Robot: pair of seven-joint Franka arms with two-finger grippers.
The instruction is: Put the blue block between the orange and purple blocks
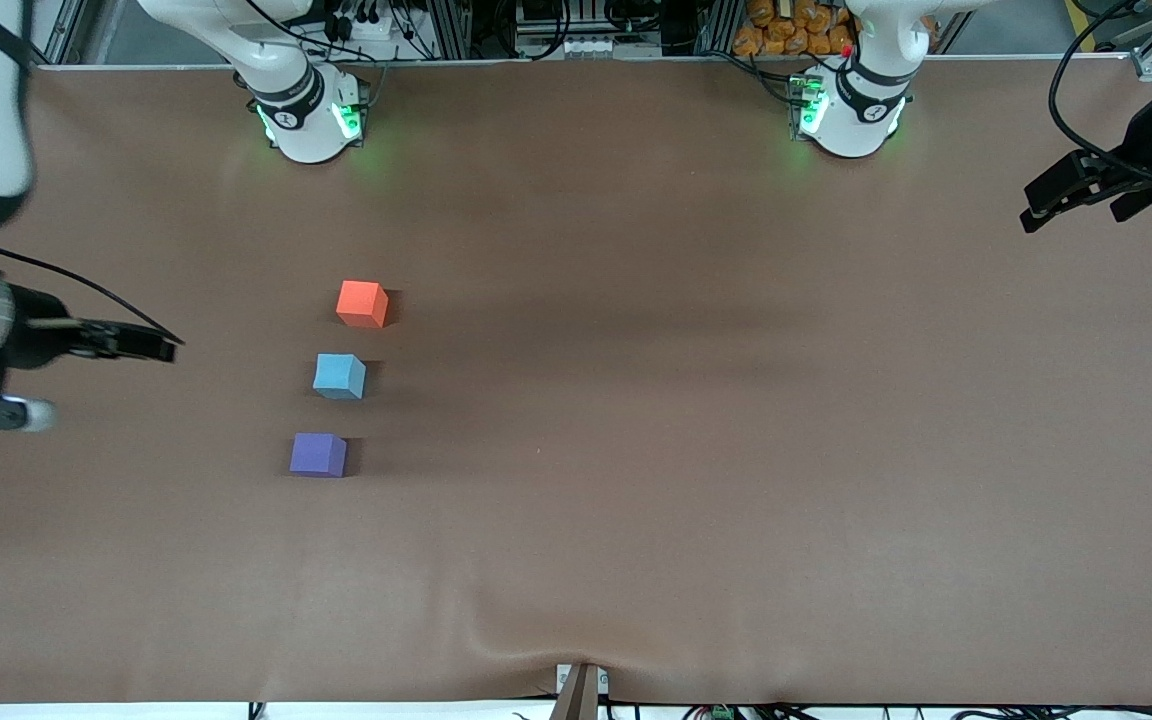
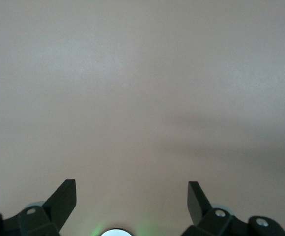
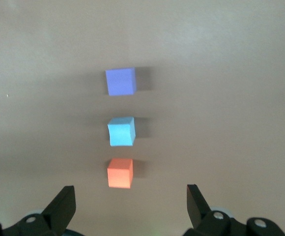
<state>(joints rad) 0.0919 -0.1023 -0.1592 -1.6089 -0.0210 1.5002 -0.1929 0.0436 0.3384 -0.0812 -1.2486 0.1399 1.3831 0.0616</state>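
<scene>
Three small cubes stand in a row on the brown table, toward the right arm's end. The orange block (image 1: 362,303) is farthest from the front camera, the blue block (image 1: 339,376) is in the middle and the purple block (image 1: 317,455) is nearest. Small gaps separate them. The right wrist view shows the same row: orange (image 3: 120,173), blue (image 3: 121,132), purple (image 3: 120,81). My right gripper (image 1: 168,347) (image 3: 130,192) is open and empty, over bare table at the right arm's end, apart from the blocks. My left gripper (image 1: 1071,212) (image 2: 131,186) is open and empty over the left arm's end.
The brown table cover (image 1: 696,420) has a wrinkle at its front edge near a small bracket (image 1: 581,685). The two arm bases (image 1: 308,115) (image 1: 851,105) stand along the edge farthest from the front camera. The left wrist view shows only bare cover (image 2: 142,98).
</scene>
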